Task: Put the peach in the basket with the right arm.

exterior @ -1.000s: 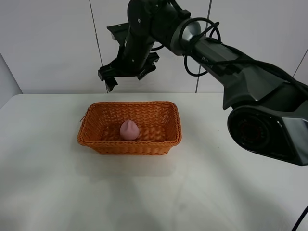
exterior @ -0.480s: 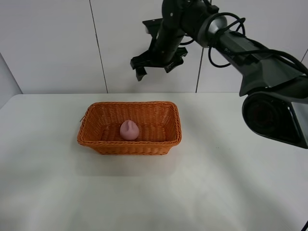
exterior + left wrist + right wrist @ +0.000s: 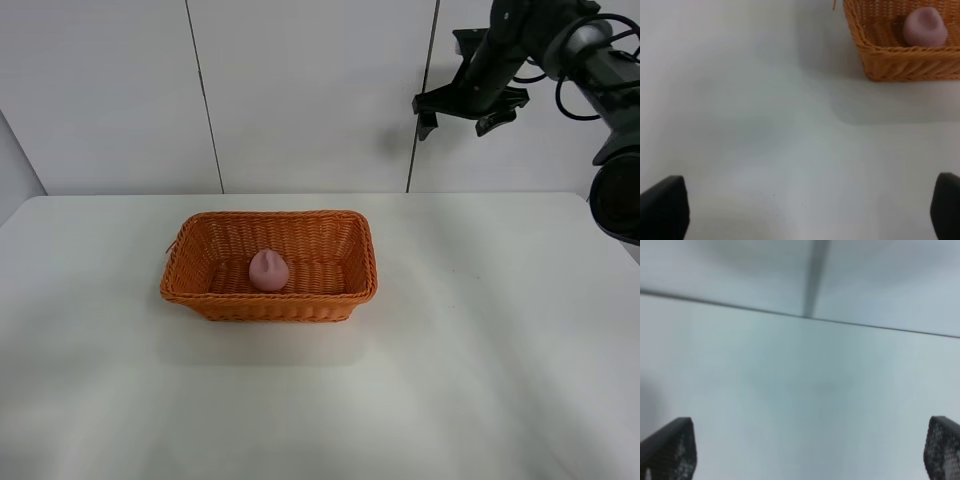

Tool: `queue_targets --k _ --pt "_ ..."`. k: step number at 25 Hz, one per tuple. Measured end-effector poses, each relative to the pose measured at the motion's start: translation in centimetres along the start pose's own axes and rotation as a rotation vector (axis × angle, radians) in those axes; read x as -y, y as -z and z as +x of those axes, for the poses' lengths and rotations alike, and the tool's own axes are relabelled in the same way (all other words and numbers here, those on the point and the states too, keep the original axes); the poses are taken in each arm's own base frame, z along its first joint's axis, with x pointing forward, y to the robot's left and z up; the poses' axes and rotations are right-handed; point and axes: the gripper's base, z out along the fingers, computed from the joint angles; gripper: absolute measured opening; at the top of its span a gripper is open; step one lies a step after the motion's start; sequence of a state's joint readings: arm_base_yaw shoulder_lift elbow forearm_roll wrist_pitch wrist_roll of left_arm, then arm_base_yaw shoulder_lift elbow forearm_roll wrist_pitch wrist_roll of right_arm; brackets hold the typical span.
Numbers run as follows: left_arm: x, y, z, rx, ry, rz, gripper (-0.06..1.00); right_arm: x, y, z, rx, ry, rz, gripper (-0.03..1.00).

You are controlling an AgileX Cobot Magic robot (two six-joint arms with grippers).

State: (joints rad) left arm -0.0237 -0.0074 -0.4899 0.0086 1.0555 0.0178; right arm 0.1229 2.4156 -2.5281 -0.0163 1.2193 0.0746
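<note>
Resting inside the basket, the peach looks delivered, so we hold our right gripper high by the wall, fingers wide apart and empty. Our left gripper hangs spread above the table.

A white matte counter fills the lower part of the high view, with soft grey shadows on it. Behind it stands a white panelled wall, split by two thin dark seams that slant slightly.
</note>
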Motion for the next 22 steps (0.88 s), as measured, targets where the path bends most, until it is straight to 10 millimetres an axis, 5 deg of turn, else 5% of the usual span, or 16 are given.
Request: queue_targets --k 9,17,22 --pt "0.0 0.0 0.0 0.000 0.000 0.000 0.99 5.6 0.1 -0.1 0.002 -0.091 0.055 0.70" --pt "0.0 0.0 0.0 0.000 0.000 0.000 0.99 5.8 0.3 1.0 -0.056 -0.097 0.037 0.70" --pt "0.0 0.0 0.0 0.000 0.000 0.000 0.99 5.6 3.1 4.0 -0.166 -0.070 0.036 0.70"
